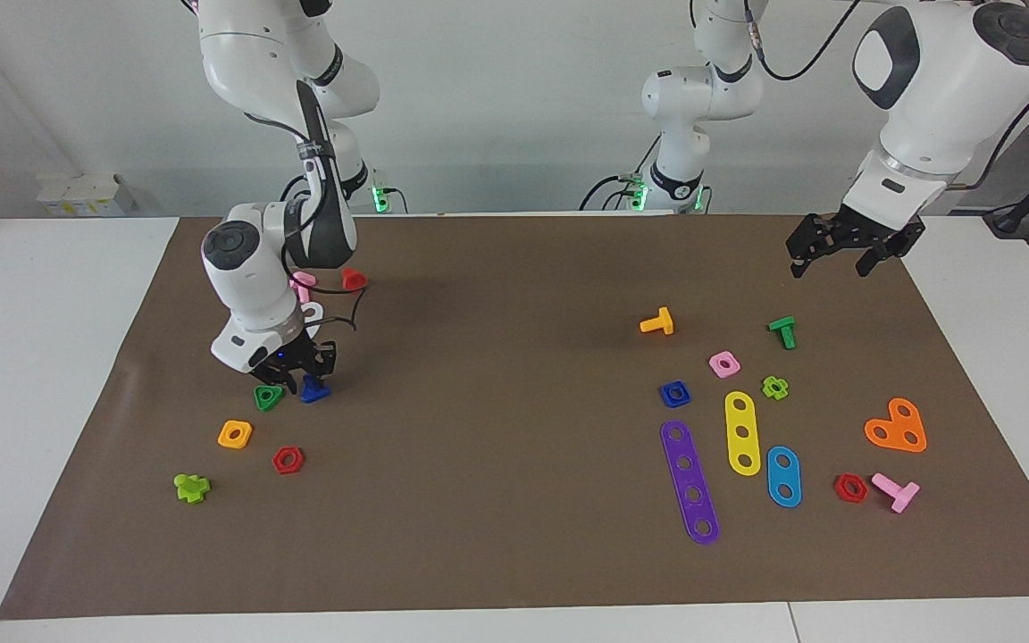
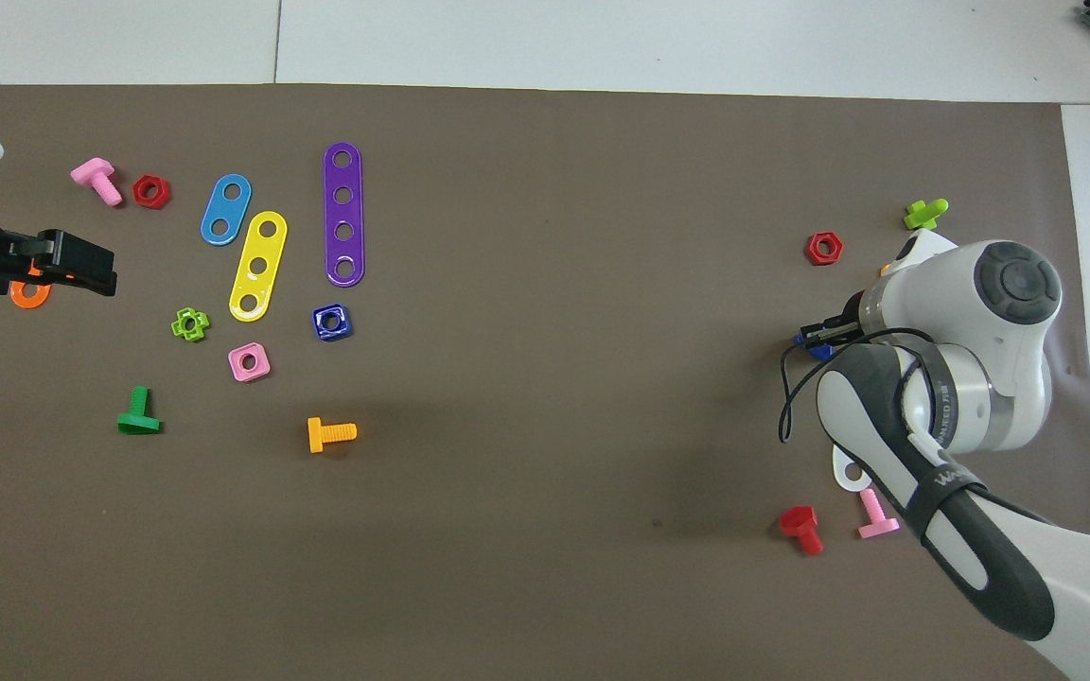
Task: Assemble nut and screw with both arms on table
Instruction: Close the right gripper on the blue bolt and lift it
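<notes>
Facing view: screw head-down under R hand

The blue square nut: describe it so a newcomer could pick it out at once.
Start at the brown mat, toward the left arm's end. Find the long purple strip; the blue square nut lies just off its end nearer the robots. The nearby pink square nut has the same shape; only this one is dark blue.

The nut lies on the mat, toward the left arm's end of the table. Relative to the nut: the long strip lies just beside it, farther from the robots; the square nut sits near, slightly nearer the robots; the bolt lies nearer the robots again. The screw lies well apart, toward the right arm's end.
</notes>
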Tool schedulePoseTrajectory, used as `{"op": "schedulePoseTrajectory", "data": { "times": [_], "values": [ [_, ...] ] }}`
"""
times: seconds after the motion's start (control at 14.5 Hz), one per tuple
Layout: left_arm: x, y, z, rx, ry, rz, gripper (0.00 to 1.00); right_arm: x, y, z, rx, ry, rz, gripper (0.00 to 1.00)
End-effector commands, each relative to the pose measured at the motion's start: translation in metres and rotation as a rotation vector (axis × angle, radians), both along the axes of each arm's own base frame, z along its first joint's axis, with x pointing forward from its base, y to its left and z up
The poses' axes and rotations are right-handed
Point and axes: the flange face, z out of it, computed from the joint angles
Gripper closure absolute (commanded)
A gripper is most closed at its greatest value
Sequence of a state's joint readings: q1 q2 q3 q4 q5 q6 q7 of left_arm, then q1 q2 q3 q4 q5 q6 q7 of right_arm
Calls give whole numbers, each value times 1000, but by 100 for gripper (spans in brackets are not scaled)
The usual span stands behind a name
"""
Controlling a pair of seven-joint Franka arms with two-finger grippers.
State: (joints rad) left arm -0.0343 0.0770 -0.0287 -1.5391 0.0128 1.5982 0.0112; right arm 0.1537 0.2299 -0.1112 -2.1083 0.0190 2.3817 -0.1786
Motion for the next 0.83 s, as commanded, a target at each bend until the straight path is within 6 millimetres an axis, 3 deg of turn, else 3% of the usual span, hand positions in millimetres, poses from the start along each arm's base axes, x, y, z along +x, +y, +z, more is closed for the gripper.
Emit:
{"op": "schedulePoseTrajectory", "data": {
  "times": [0.0, 0.21, 0.28, 0.41, 0.76],
  "values": [
    [-10, 3, 2, 17, -10, -4, 0, -7, 1, 2, 18, -19, -10, 57],
    [-10, 3, 2, 17, -10, -4, 0, -7, 1, 2, 32, -20, -21, 61],
    [-10, 3, 2, 17, -10, -2, 0, -7, 0, 2, 32, -18, -21, 67],
    [-10, 3, 2, 17, -10, -2, 0, -7, 1, 2, 32, -18, -23, 100],
    [-10, 3, 2, 17, -10, -4, 0, 2, 2, 15, 38, -23, -27, 100]
  ]
}}
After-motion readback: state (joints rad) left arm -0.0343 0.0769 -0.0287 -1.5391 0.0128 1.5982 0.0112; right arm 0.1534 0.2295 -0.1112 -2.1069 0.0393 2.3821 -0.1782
